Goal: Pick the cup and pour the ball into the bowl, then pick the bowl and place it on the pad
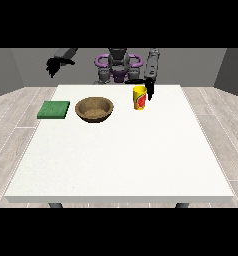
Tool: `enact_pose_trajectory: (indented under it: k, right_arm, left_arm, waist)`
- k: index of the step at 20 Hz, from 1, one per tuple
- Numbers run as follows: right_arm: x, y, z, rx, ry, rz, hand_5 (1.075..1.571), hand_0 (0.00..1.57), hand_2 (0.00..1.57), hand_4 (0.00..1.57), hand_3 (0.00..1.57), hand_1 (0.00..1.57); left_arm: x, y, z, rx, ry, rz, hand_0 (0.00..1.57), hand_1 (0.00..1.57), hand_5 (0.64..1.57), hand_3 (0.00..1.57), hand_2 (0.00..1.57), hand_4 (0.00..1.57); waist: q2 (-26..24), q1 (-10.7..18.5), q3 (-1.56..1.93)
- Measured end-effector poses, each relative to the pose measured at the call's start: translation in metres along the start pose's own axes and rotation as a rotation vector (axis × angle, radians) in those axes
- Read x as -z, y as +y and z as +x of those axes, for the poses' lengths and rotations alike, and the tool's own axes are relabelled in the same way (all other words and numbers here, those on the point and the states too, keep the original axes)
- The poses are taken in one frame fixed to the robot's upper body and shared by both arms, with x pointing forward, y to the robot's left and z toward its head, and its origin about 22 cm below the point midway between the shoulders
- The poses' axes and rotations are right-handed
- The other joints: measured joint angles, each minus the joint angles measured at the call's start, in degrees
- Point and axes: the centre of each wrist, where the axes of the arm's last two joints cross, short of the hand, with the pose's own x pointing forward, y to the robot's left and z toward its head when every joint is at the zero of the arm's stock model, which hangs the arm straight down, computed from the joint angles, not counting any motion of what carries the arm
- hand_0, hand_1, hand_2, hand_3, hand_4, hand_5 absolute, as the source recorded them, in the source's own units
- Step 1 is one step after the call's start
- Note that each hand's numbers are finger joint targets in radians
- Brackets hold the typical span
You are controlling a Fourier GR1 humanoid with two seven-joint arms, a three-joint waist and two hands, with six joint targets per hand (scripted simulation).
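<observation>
Nothing is done yet: the cup (139,97) stands beside the bowl (94,108), pad (54,109) beyond. The hand at the view's right (150,88) nears the cup; whether its fingers close, I cannot tell.

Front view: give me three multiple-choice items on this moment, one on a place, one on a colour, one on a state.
1. Where does the bowl stand?
A. between pad and cup
B. on the pad
C. at the table's near edge

2. The pad's colour?
A. red
B. green
C. blue

3. The hand at the view's left is:
A. in the bowl
B. on the pad
C. raised off the table

Answers: 1 A, pad left of it, cup right. 2 B, plainly green. 3 C, it hangs above the table's far corner.
</observation>
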Motion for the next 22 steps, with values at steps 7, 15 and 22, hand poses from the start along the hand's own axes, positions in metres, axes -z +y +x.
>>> enact_pose_trajectory:
  k: [7,15,22]
  right_arm:
    - [0.009,-0.021,0.018,0.000,-0.042,0.046,1.570,0.00,0.00,0.22,0.00,0.00]
    - [-0.006,-0.049,0.019,0.016,-0.008,0.038,1.571,0.00,0.00,0.38,0.00,0.00]
    - [0.009,-0.057,0.023,0.003,0.110,0.006,1.569,0.00,0.00,0.57,0.00,0.00]
  left_arm:
    - [0.003,0.003,-0.021,0.105,-0.025,0.054,1.30,1.30,1.561,1.57,1.57,1.15]
    - [-0.007,-0.006,-0.037,0.287,-0.008,0.053,1.30,1.30,1.555,1.57,1.57,1.23]
    - [0.031,-0.027,-0.020,0.583,0.021,-0.044,1.32,1.32,1.553,1.57,1.57,1.24]
  waist:
    - [3.5,-3.2,0.09]
    - [1.1,-4.0,0.11]
    - [-6.2,-3.1,0.15]
